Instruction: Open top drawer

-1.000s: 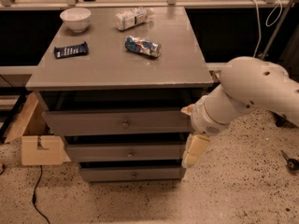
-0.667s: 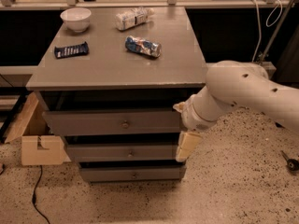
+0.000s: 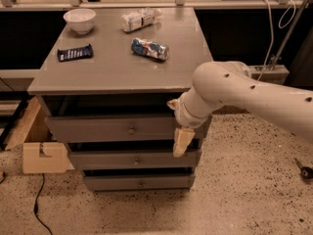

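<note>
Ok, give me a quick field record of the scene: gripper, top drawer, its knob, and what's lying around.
gripper: pointing down in front of the top drawer's right end, right of the knob, not on it
top drawer: grey front, just under the cabinet top
knob: centre of the front, nothing touching it
below: middle drawer, bottom drawer
cabinet top: white bowl, dark blue snack packet, blue-and-silver can, whitish package
floor, left: cardboard box
</note>
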### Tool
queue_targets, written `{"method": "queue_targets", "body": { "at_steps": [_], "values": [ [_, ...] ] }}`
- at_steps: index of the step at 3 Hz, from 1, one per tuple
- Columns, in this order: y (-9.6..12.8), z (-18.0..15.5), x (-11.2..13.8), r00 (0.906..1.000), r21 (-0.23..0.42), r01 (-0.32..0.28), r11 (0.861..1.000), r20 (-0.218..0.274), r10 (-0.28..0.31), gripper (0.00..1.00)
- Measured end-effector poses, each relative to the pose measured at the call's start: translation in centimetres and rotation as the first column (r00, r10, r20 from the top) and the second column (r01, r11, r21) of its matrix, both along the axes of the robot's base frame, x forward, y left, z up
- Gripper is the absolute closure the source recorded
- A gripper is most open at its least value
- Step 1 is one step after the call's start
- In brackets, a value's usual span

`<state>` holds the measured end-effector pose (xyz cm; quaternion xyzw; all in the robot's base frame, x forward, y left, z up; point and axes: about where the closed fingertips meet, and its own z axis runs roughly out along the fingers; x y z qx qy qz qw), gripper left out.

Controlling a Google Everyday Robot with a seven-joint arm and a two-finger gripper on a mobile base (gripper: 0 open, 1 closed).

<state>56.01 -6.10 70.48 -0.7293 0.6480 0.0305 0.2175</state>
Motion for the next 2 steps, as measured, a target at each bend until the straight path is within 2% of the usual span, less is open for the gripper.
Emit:
{"method": "queue_targets", "body": {
  "at_steps": [1,2],
  "values": [
    [0.8,-1.3,2.5,1.0000,-0.029,-0.006,1.000,-0.005,0.006,0.00],
    [1.3,-3.2,4.9,0.9995,-0.061,0.025,0.998,-0.017,-0.026,0.00]
  ]
}}
